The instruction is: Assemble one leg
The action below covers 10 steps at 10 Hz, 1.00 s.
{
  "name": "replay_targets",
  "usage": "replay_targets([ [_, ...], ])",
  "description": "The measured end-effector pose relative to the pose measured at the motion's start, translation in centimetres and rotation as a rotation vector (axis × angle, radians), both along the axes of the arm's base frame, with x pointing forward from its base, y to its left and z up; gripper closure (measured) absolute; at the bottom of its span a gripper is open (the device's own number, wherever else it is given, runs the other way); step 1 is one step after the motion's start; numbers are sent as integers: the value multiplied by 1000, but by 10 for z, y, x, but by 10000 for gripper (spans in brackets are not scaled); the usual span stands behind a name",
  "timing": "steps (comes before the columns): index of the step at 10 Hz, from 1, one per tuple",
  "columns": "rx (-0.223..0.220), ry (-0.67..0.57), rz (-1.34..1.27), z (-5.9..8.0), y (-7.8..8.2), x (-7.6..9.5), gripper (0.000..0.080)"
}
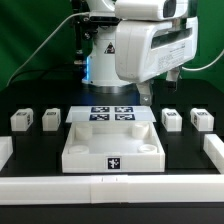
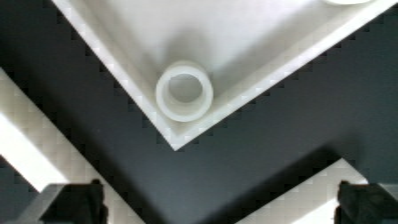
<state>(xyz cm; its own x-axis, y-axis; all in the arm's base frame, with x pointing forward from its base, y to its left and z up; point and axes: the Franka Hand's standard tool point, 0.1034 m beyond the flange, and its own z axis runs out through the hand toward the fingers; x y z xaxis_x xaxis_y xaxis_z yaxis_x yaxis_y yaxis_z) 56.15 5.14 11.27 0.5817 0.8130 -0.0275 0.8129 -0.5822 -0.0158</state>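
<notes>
Four small white legs stand on the black table, two at the exterior view's left [image 1: 20, 121] [image 1: 51, 119] and two at its right [image 1: 172, 118] [image 1: 200, 120]. The large white tray-like piece [image 1: 75, 148] lies in the middle. My gripper [image 1: 148, 96] hangs near the tray's front right corner, away from every leg. In the wrist view the gripper [image 2: 217, 208] is open and empty, its dark fingers [image 2: 71, 205] wide apart. Below it are a tray corner [image 2: 125, 60] and a round socket [image 2: 185, 90]. No leg shows in the wrist view.
The marker board [image 1: 110, 115] lies just behind the tray. A white rail [image 1: 110, 187] runs along the front, with white blocks at the left [image 1: 5, 150] and right [image 1: 213, 150] sides. The arm's body fills the upper middle of the exterior view.
</notes>
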Motion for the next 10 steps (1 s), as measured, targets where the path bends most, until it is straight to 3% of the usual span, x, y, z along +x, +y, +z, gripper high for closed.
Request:
replay_targets([
  [10,0,0,0,0,0,0,149],
])
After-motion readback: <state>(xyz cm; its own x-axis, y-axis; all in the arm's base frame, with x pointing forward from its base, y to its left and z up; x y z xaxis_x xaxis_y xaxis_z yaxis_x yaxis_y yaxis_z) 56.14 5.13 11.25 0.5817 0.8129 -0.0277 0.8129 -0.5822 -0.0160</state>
